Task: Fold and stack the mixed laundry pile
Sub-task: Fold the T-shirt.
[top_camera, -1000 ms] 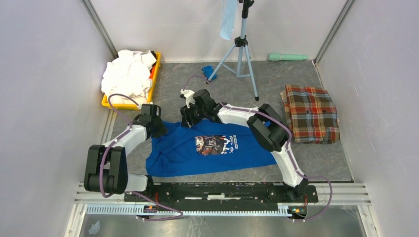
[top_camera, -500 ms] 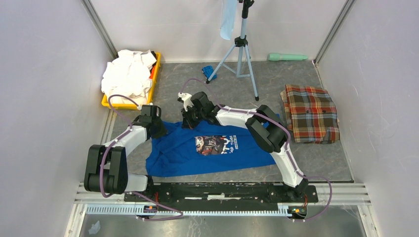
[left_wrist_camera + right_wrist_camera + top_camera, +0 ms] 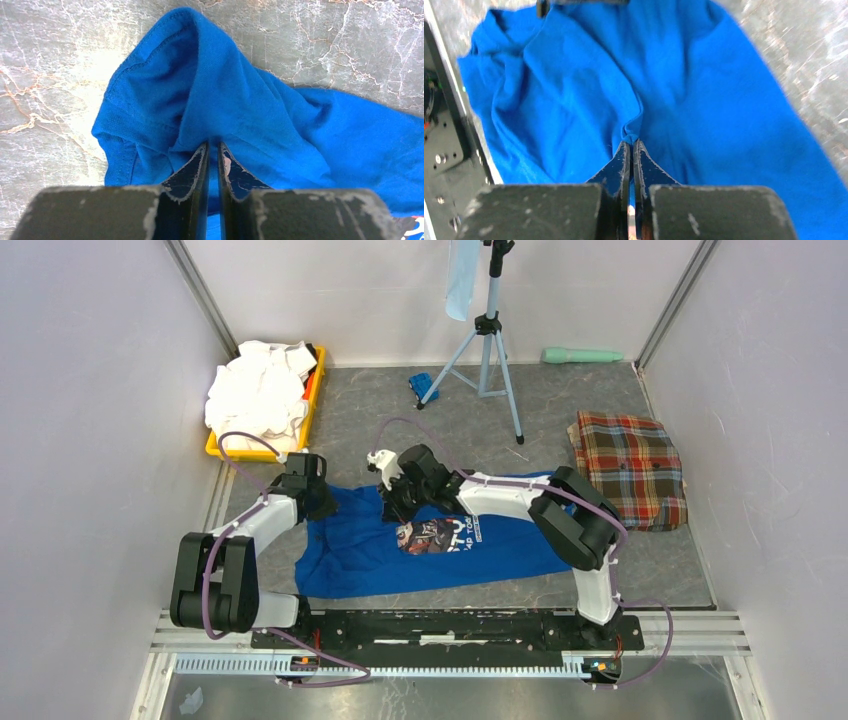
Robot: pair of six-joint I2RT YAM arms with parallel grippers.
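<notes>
The royal-blue T-shirt (image 3: 440, 550) with a chest graphic lies spread in front of the arm bases. My left gripper (image 3: 324, 504) sits at its far left corner. In the left wrist view the left gripper (image 3: 213, 145) is shut on a raised fold of the blue T-shirt (image 3: 240, 100) near a hemmed sleeve edge. My right gripper (image 3: 396, 508) is inside the shirt's far edge, just above the graphic. The right wrist view shows the right gripper (image 3: 631, 142) shut on a small pinch of the blue T-shirt (image 3: 574, 100). White shirts (image 3: 258, 390) are heaped in a yellow tray (image 3: 318, 375); black and orange pieces peek out beside them.
A folded red-green plaid cloth (image 3: 628, 470) lies at the right. A tripod (image 3: 488, 335) stands at the back with a pale-blue cloth (image 3: 462, 275) hanging from it. A small bright-blue object (image 3: 421, 385) sits by its foot, a green cylinder (image 3: 582, 355) by the back wall.
My right gripper has closed on a small fold inside the shirt's far edge and moved nearer and to the right, drawing the cloth toward the graphic. The left arm has barely moved.
</notes>
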